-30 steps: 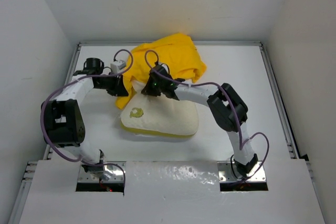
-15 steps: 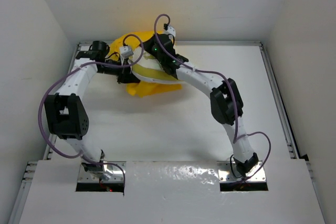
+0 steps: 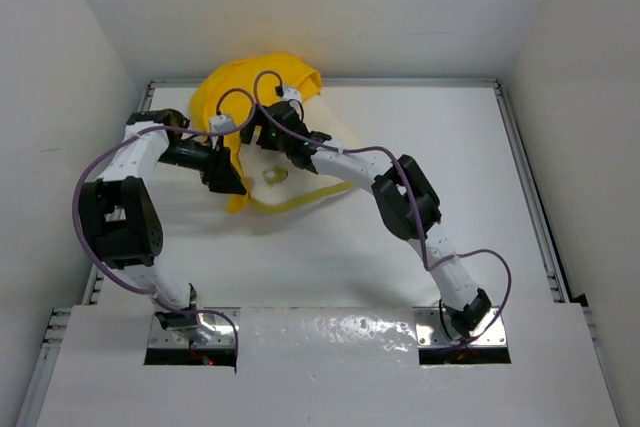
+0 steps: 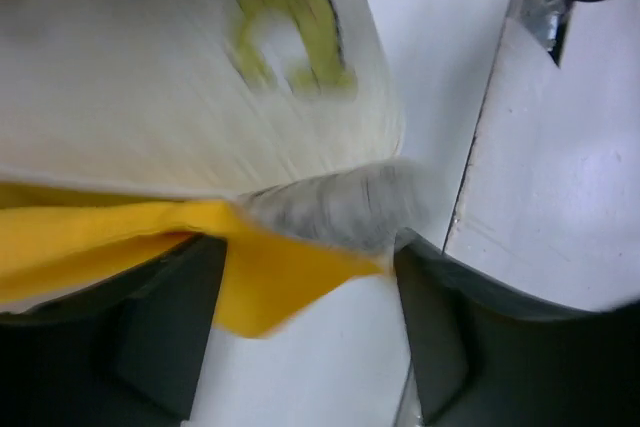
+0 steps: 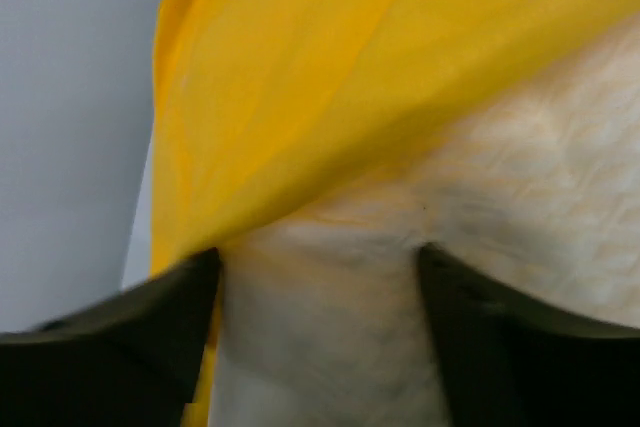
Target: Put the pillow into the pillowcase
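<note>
The bright yellow pillowcase is bunched at the back left of the table, draped over the far part of the cream-white pillow. The pillow's yellow emblem and yellow-green edge band show below it. My left gripper sits at the pillow's left corner, jaws apart. In the left wrist view a yellow pillowcase corner and the pillow lie just above the left gripper. My right gripper is open too; in the right wrist view the right gripper straddles the pillow under the pillowcase.
White walls enclose the white table on three sides, with a metal rail along the right edge. Both arms reach toward the back left. A white ledge covers the near edge between the arm bases.
Both arms have come down and nearer from the back wall with the bundle. Both grippers were shut and now stand apart. The pillow's emblem side now shows below the pillowcase.
</note>
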Tool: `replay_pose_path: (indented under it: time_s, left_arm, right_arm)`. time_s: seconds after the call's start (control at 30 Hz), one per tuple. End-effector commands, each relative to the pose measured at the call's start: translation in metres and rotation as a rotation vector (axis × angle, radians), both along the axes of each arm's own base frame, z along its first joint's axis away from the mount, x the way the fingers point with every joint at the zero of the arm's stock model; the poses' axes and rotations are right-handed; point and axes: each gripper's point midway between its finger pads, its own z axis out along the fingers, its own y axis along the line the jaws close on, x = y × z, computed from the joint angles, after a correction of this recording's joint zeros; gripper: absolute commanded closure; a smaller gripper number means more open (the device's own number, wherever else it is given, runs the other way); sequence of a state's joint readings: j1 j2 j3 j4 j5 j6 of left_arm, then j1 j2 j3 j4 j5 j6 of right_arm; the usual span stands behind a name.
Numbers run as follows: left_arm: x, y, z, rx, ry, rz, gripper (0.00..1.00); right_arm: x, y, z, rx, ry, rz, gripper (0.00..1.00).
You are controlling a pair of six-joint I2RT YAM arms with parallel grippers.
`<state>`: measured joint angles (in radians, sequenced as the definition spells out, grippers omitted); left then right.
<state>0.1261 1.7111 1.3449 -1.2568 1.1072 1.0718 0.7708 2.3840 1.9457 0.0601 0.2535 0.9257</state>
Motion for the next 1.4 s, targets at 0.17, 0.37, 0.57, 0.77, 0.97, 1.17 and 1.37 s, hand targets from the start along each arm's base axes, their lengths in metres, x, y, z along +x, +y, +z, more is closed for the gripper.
replay_pose_path:
  time_s: [0.17, 0.37, 0.57, 0.77, 0.97, 1.17, 1.37]
  left_arm:
    - [0.041, 0.089, 0.057, 0.322, -0.249, 0.174, 0.26]
    - [0.143, 0.038, 0.092, 0.411, -0.498, 0.377, 0.92]
    - [0.248, -0.047, 0.059, 0.488, -0.576, 0.476, 0.35]
    - [0.335, -0.073, 0.051, 0.558, -0.727, 0.618, 0.2]
    - [0.347, -0.083, -0.013, 0.635, -0.719, 0.534, 0.2]
    - [0.325, -0.109, -0.023, 0.501, -0.62, 0.445, 0.21]
    - [0.291, -0.128, -0.007, 0.48, -0.633, 0.28, 0.21]
  right_arm:
    - [-0.049, -0.027, 0.054, -0.155, -0.073, 0.297, 0.01]
    - [-0.059, -0.116, 0.073, -0.072, 0.015, 0.288, 1.0]
    - [-0.011, -0.21, 0.044, -0.151, 0.053, 0.158, 0.07]
    - [0.021, -0.202, -0.003, -0.219, 0.124, 0.248, 0.01]
    - [0.036, -0.191, -0.042, -0.14, 0.156, 0.216, 0.01]
    - [0.033, -0.171, -0.067, 0.005, 0.205, 0.239, 0.26]
    - [0.026, -0.174, -0.073, 0.024, 0.22, 0.217, 0.82]
